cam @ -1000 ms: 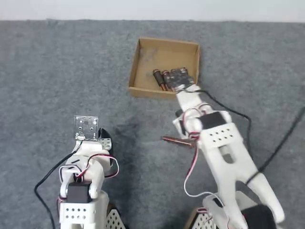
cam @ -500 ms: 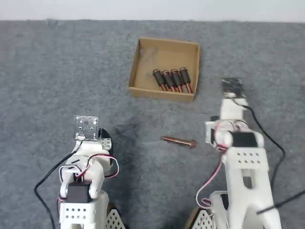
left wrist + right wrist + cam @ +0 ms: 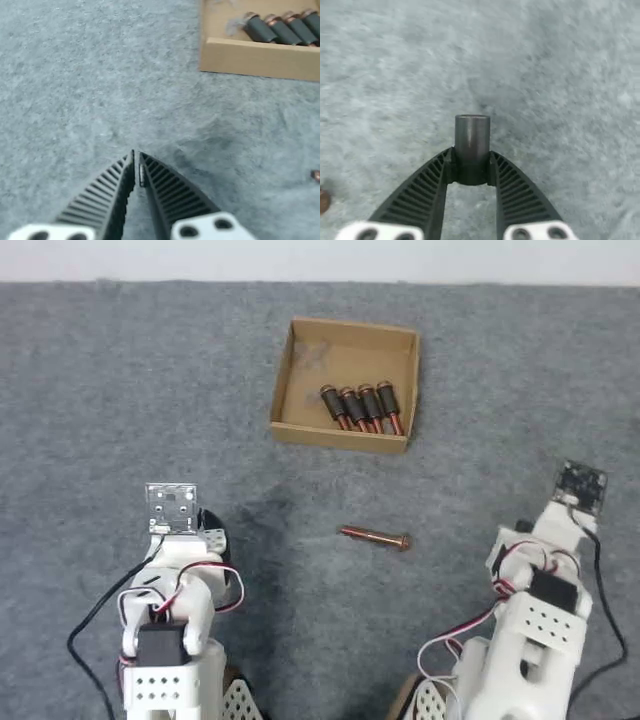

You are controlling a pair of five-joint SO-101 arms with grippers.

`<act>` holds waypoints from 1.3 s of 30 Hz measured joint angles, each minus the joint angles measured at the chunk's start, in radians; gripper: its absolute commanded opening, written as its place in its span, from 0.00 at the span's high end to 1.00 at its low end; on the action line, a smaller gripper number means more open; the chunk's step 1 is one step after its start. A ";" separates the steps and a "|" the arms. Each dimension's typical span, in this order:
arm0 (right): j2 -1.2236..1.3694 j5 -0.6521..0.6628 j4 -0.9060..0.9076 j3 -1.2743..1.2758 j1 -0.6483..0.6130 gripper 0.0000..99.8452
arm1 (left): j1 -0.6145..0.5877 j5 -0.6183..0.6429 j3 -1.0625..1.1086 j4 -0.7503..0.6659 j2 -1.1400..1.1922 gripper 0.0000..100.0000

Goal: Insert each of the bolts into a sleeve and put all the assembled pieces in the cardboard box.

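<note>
A copper bolt (image 3: 373, 536) lies on the grey carpet below the cardboard box (image 3: 345, 433). Several assembled pieces (image 3: 360, 407) lie side by side inside the box, and they are also in the left wrist view as the pieces (image 3: 280, 28) behind the box wall (image 3: 260, 59). My right gripper (image 3: 471, 155) is shut on a dark sleeve (image 3: 472, 140) that stands up between its fingers, above bare carpet. The bolt's end (image 3: 322, 201) shows at that view's edge. My left gripper (image 3: 136, 156) is shut with nothing in it, short of the box.
The left arm (image 3: 170, 590) stands at the near left of the table and the right arm (image 3: 545, 590) at the near right. Open carpet lies around the bolt. A bolt tip (image 3: 316, 174) shows at the left wrist view's edge.
The right arm has swung away from the box, rightward and back toward the near right corner. The left arm shifted slightly. The bolt has not moved.
</note>
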 measured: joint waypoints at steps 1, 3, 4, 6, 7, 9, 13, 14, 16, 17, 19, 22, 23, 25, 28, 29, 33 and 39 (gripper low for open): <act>0.000 0.000 -0.020 0.021 0.015 0.97 | -0.005 0.002 0.000 0.000 0.000 0.99; -0.003 0.000 -0.074 0.072 0.038 0.97 | -0.005 0.002 0.000 0.000 0.000 0.99; -0.003 0.000 -0.098 0.095 0.049 0.97 | -0.003 0.002 0.000 0.000 0.000 0.99; -0.003 0.018 -0.112 0.112 0.069 0.97 | -0.002 0.000 0.000 0.000 0.000 0.99; -0.003 0.034 -0.117 0.114 0.075 0.97 | -0.002 0.000 0.000 0.000 0.000 0.99; -0.003 0.054 -0.121 0.117 0.081 0.97 | -0.002 0.000 0.000 0.000 0.000 0.99; -0.003 0.061 -0.121 0.118 0.084 0.97 | -0.002 0.011 -0.002 0.000 0.000 0.99; -0.003 0.061 -0.121 0.118 0.084 0.97 | -0.002 0.025 -0.002 0.000 0.000 0.99; -0.003 0.064 -0.121 0.118 0.084 0.97 | -0.002 0.035 -0.009 0.000 0.000 0.99; -0.003 0.072 -0.121 0.118 0.084 0.98 | 0.000 0.038 -0.018 0.000 0.000 0.99; -0.003 0.091 -0.121 0.118 0.084 0.98 | 0.025 0.040 -0.041 0.003 0.000 0.99; -0.003 0.103 -0.121 0.118 0.084 0.98 | 0.046 0.038 -0.103 0.052 0.000 0.99; -0.003 0.104 -0.121 0.118 0.084 0.98 | 0.052 0.038 -0.126 0.071 0.000 0.99; -0.003 0.106 -0.121 0.118 0.084 0.98 | 0.055 0.038 -0.173 0.098 0.000 0.99; -0.003 0.107 -0.121 0.118 0.084 0.98 | 0.055 0.038 -0.236 0.121 0.000 0.99; -0.003 0.107 -0.121 0.118 0.084 0.98 | 0.055 0.038 -0.261 0.126 0.008 0.99; -0.003 0.107 -0.121 0.118 0.084 0.98 | 0.055 0.037 -0.385 0.126 0.153 0.99; -0.003 0.107 -0.121 0.118 0.084 0.98 | 0.063 0.035 -0.618 0.126 0.516 0.99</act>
